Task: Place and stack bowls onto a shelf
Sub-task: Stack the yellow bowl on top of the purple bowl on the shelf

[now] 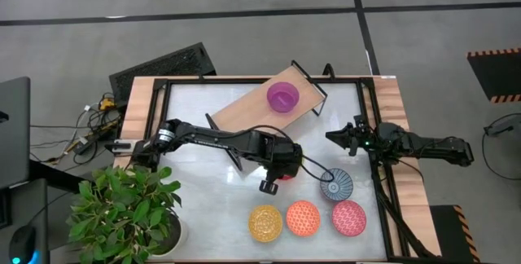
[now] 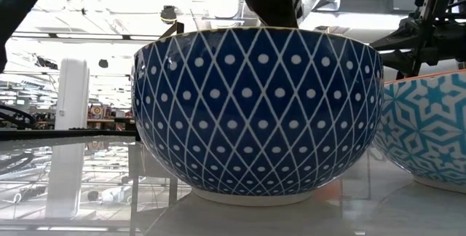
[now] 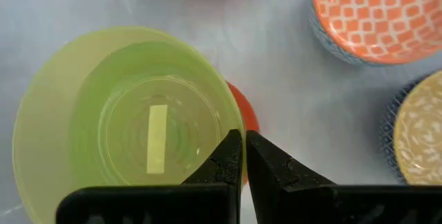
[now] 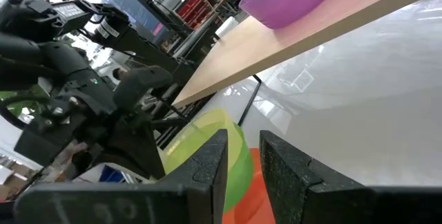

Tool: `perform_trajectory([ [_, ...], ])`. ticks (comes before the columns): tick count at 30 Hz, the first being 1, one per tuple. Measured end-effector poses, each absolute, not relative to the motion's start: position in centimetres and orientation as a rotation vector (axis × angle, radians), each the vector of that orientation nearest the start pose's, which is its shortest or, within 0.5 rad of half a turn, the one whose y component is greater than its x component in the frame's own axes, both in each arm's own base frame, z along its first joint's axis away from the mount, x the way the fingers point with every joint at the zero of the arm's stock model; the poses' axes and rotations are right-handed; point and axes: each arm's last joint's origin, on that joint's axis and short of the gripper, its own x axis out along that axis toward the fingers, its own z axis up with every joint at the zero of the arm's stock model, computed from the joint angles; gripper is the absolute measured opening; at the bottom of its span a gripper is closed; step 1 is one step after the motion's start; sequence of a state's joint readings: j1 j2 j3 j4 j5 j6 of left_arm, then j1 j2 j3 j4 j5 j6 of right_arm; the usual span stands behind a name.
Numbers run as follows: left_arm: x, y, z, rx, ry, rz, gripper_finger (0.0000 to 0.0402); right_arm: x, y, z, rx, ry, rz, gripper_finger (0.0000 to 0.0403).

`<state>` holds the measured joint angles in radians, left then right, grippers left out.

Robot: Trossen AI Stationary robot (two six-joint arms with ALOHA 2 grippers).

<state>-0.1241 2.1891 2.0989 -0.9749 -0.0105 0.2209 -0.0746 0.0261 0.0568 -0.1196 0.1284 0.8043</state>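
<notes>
My left gripper (image 3: 242, 144) is shut on a translucent lime-green bowl (image 3: 124, 120) near the table's middle (image 1: 277, 173). A plain red-orange bowl (image 3: 246, 113) shows just beyond and below the green one; whether the two touch, I cannot tell. The shelf (image 1: 248, 107), a light-wood board with black frame ends, lies at the far middle, and a purple bowl (image 1: 282, 96) stands on it by its base. At the table's right, my right gripper (image 1: 335, 136) is open, level and holds nothing (image 4: 242, 158). My left gripper pinches the green bowl's rim (image 3: 233, 128) between its two fingers, one finger inside the bowl and one outside. The fingers slant down from the table's left. In the right wrist view the bowl (image 4: 221, 148) hangs tilted just above the red-orange bowl (image 4: 259, 182).
Yellow (image 1: 264, 222), orange (image 1: 303, 217) and pink (image 1: 348, 217) patterned bowls stand in a row near the front edge, a blue-white one (image 1: 335, 185) just behind. A dark blue diamond-patterned bowl (image 2: 258, 112) fills the low view. A potted plant (image 1: 122, 207) stands at the front left.
</notes>
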Motion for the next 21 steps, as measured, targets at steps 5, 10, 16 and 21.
perform_trajectory([
  [5, 46.77, -5.63, 27.01, 0.281, 1.044, -0.202, 0.0, 9.49, -0.88, 16.91, 0.813, 0.03, -0.167, 0.0113],
  [10, 47.06, -5.6, 27.17, 0.292, 1.012, -0.18, 0.0, 9.51, -0.76, 16.9, 0.829, 0.046, -0.13, 0.0113],
  [16, 47.38, -5.59, 27.36, 0.304, 0.973, -0.188, 0.0, 9.63, -0.61, 16.79, 0.848, 0.066, -0.122, 0.0113],
  [21, 47.47, -5.44, 27.42, 0.308, 0.964, -0.172, 0.0, 10.14, -0.44, 16.31, 0.847, 0.129, -0.132, 0.0113],
])
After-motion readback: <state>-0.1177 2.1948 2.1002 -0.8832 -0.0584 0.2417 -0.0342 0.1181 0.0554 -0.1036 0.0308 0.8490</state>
